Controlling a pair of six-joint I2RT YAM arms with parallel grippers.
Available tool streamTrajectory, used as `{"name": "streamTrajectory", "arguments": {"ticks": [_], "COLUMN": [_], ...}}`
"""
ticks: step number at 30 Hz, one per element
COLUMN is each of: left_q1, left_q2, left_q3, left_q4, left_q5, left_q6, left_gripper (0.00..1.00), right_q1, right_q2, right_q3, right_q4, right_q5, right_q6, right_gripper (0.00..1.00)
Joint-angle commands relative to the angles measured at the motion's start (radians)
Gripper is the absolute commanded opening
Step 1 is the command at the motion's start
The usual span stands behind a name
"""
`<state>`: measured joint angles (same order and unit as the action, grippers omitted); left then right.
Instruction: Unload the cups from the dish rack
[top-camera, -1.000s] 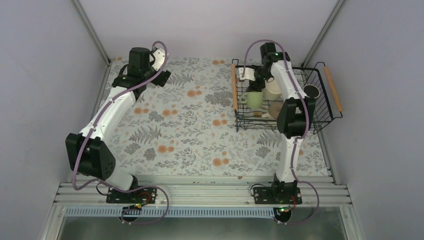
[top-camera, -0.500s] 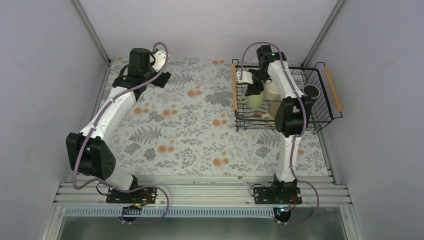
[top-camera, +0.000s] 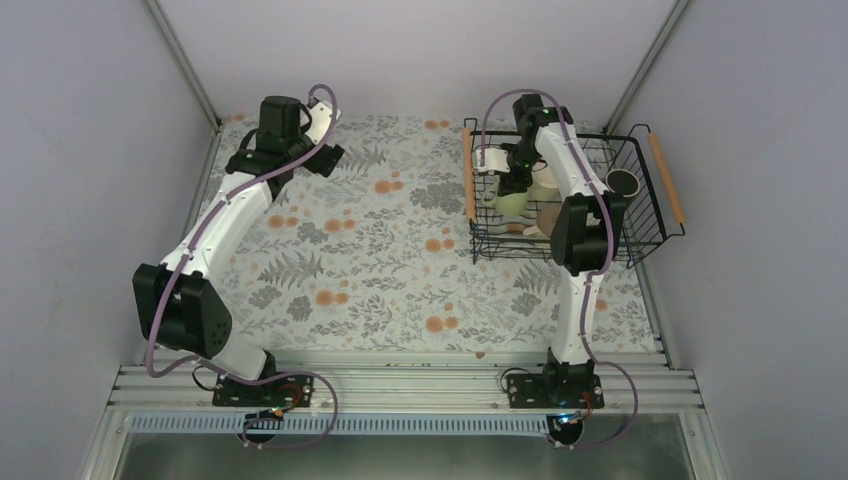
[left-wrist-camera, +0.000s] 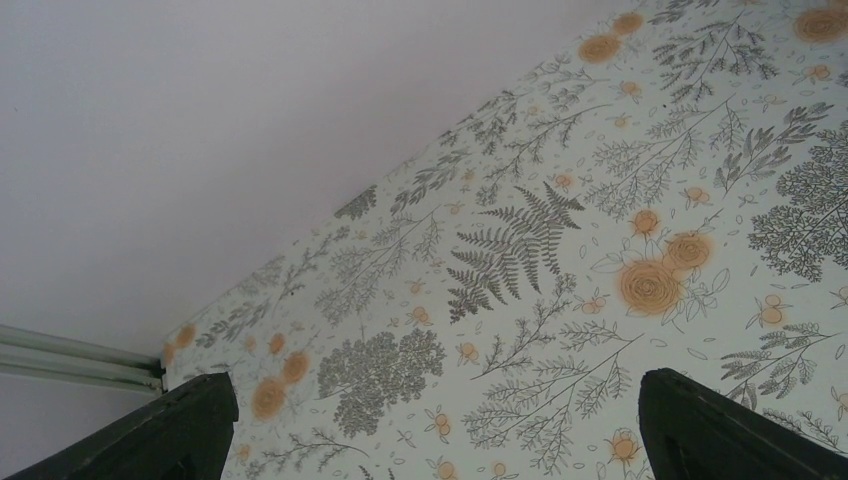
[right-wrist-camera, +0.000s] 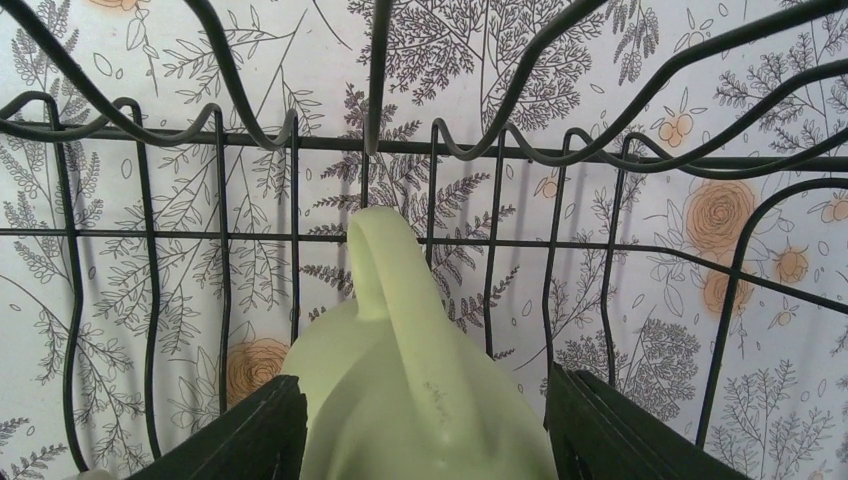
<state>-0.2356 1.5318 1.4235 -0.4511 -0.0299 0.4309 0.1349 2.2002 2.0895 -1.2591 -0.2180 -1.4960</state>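
The black wire dish rack (top-camera: 645, 215) stands at the far right of the table. In it I see a pale green mug (top-camera: 507, 203), a tall cream mug (top-camera: 546, 181), a beige mug (top-camera: 550, 219) and a black mug (top-camera: 622, 182). The patterned mug is hidden. My right gripper (top-camera: 513, 181) reaches down into the rack's left part. In the right wrist view it (right-wrist-camera: 425, 435) is open, with the green mug (right-wrist-camera: 400, 330) lying between its fingers, handle pointing away toward the rack wall (right-wrist-camera: 430, 148). My left gripper (top-camera: 326, 157) is open and empty above the table's far left.
The rack has wooden bar handles on its left side (top-camera: 467, 175) and right side (top-camera: 667, 178). The floral tablecloth (top-camera: 380, 260) covers the table. Grey walls close in on three sides. The left wrist view shows only cloth (left-wrist-camera: 520, 300) and wall.
My right gripper has moved down inside the rack, closing in over the pale green mug. The left arm has barely moved.
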Motion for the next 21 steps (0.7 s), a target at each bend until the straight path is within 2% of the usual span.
{"name": "streamTrajectory", "arguments": {"ticks": [1, 3, 5, 6, 16, 21], "left_q1": [0.005, 0.005, 0.005, 0.005, 0.005, 0.005], "left_q2": [0.003, 0.000, 0.000, 0.001, 0.004, 0.003], "left_q3": [0.025, 0.021, 0.021, 0.023, 0.035, 0.037], "left_q4": [-0.015, -0.014, -0.014, -0.015, -0.033, -0.032], "left_q5": [0.021, 0.022, 0.021, 0.021, 0.044, 0.047], "left_q6": [0.002, 0.004, 0.007, 0.008, 0.008, 0.009], "left_gripper": [1.00, 1.00, 1.00, 1.00, 1.00, 1.00], "right_q1": [-0.008, -0.006, -0.006, -0.006, 0.007, 0.014], "right_q2": [0.003, 0.004, -0.001, -0.004, -0.016, -0.018], "right_q3": [-0.011, -0.012, -0.016, -0.019, -0.064, -0.067], "right_q4": [-0.026, -0.026, -0.026, -0.026, -0.026, -0.026], "right_q5": [0.038, 0.042, 0.041, 0.039, 0.074, 0.094], "right_q6": [0.010, 0.010, 0.010, 0.008, 0.017, 0.020], "right_gripper": [0.60, 0.52, 0.35, 0.30, 0.26, 0.17]}}
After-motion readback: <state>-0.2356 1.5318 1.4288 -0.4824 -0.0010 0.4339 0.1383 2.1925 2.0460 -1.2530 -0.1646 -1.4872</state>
